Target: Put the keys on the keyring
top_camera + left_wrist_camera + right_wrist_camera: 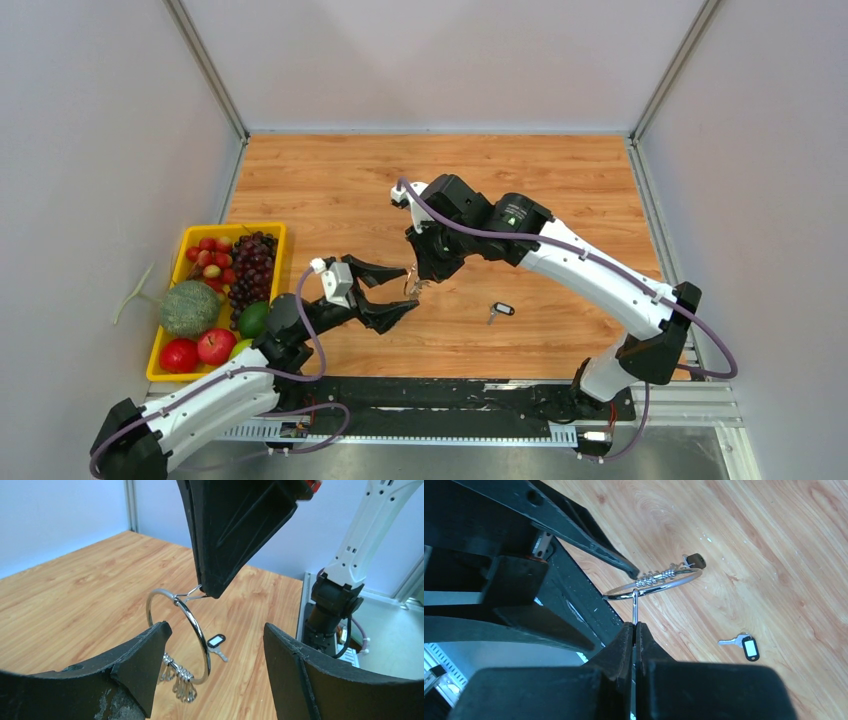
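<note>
Fruit tray [160,352] sits against the table's [330,180] left edge. Left hand [410,288] spread wide, empty, either side of the keyring [200,632] hanging from the clamped right hand [635,627]. One key [500,311] lies rightward on bare table.

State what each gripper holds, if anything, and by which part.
The right gripper pinches the keyring by the thin wire clasp sticking out from its loop. The left gripper is open and holds nothing.
</note>
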Controlling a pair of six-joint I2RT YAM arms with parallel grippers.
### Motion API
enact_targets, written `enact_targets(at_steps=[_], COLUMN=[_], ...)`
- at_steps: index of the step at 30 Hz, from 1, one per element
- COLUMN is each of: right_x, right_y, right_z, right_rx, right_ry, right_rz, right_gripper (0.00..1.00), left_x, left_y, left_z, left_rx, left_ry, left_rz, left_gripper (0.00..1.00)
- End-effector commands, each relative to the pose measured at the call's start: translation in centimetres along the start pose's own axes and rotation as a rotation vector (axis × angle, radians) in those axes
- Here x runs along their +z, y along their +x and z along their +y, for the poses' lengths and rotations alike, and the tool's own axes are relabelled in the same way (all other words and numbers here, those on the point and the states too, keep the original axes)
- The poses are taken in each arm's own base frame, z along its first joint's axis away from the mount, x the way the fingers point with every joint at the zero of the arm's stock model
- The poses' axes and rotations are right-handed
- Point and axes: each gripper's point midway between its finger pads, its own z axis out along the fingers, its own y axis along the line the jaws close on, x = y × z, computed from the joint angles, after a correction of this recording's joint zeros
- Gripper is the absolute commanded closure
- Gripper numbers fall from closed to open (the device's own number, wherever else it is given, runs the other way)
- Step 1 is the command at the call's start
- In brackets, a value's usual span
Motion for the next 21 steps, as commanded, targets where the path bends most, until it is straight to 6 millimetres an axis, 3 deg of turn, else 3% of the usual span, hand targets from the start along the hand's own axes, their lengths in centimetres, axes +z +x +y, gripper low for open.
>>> enact_targets(at_steps=[1, 2, 14, 18, 21], right_x=[-1.6, -1.5, -2.3, -2.7, -2.9], right_y=[-1.1, -1.0, -0.8, -0.6, -0.4], right_z=[1.3, 1.3, 1.7, 1.8, 2.0], right_rx=[0.016, 0.015, -0.002, -0.007, -0.01], right_ry=[-0.027, -0.025, -0.017, -0.027, -0.038], right_rz=[-0.033, -0.029, -0.044, -0.046, -0.046], right_gripper=[1.0, 1.0, 1.0, 1.0, 1.0], left_x=[1.6, 2.0, 4.8, 5.2, 5.5], left_y=[-1.3, -1.2, -0.8, -0.8, -0.6], left_z=[0.5, -0.2, 1.1, 1.2, 1.1], left_rx=[0.146, 0.155, 0.306, 0.339, 0.355], left_ry=[-0.053, -0.038, -0.13, -0.133, -0.128], left_rz=[-0.002, 0.008, 0.076, 0.07, 0.072], left_gripper=[0.21, 0.21, 0.2, 0.26, 0.35])
